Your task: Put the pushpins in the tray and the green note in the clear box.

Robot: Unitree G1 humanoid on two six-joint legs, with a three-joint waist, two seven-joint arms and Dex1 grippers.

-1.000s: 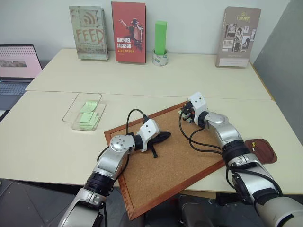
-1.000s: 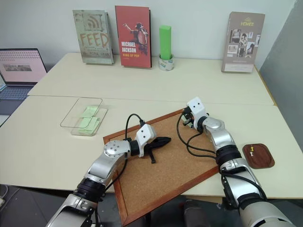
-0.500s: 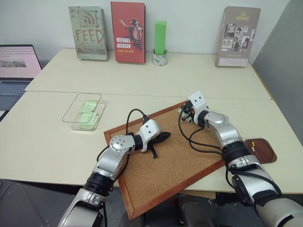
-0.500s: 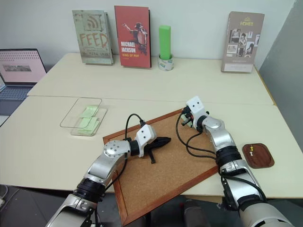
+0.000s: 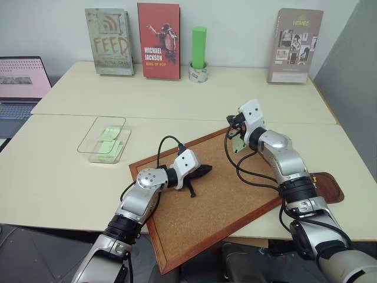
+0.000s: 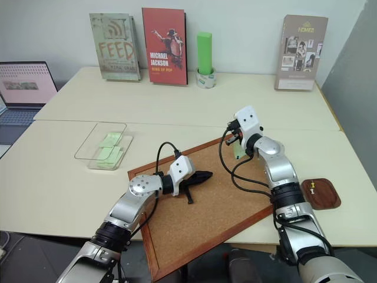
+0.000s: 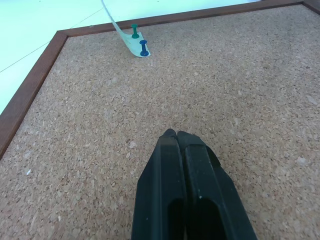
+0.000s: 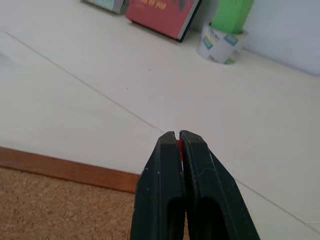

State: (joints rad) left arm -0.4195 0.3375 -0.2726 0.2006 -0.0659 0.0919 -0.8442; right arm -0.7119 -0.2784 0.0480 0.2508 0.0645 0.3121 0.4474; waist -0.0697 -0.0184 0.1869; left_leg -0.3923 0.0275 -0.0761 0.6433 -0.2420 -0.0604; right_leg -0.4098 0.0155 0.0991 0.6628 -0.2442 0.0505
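Holding a red pin (image 8: 179,145) in my closed right pincer (image 8: 179,136) above the corkboard (image 5: 230,194) corner, with the note (image 7: 131,42) still double-pinned there, I could drop it before the tray (image 6: 325,197); left pincer (image 7: 176,135) closed, empty.

Our count, by kind

3 books (image 5: 159,39), 1 tray (image 6: 321,194), 1 clear box (image 5: 105,139); we see maybe 2 notes inside, approx.

Pale cream counter (image 5: 70,177) before me, seam lines across it, plain white wall (image 5: 235,23) behind, books (image 5: 159,40) propped against it, open laptop (image 5: 20,82) at my left, grey panel (image 5: 353,71) at right.
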